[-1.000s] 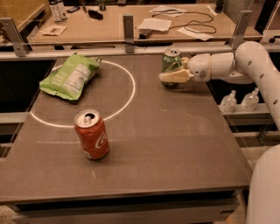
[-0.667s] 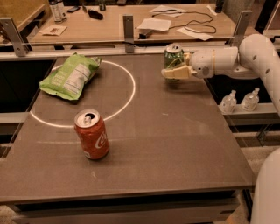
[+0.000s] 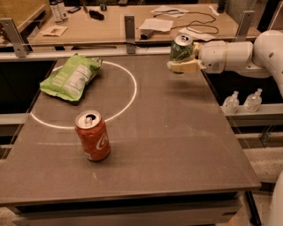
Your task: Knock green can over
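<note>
**Green can lifted, still upright**

On the table [image 3: 177, 141], the red can [image 3: 93, 136] and chip bag [image 3: 70, 77] are unmoved. The end effector [image 3: 180, 62] at the far right has risen over the last second, its fingers clamped on the green can [image 3: 181, 46]. The can now looks clear of the surface and still needs tipping.

Lower left of centre, a red-orange soda can [image 3: 93, 137] stands upright on the dark grey table [image 3: 177, 150], tab hole showing, just outside the white circle [image 3: 134, 88] marked on the top. Up and left, a light green chip bag [image 3: 70, 78] lies flat across the circle's upper-left arc. Along the top of the frame runs a wooden desk [image 3: 106, 27]: papers [image 3: 161, 24] and a black cable [image 3: 194, 20] at upper centre, a dark bottle [image 3: 56, 9] at upper left. At the right edge, two small clear bottles [image 3: 231, 102] stand side by side on a ledge. Upper right, the gripper [image 3: 179, 66] clasps the green can [image 3: 181, 46].
</note>
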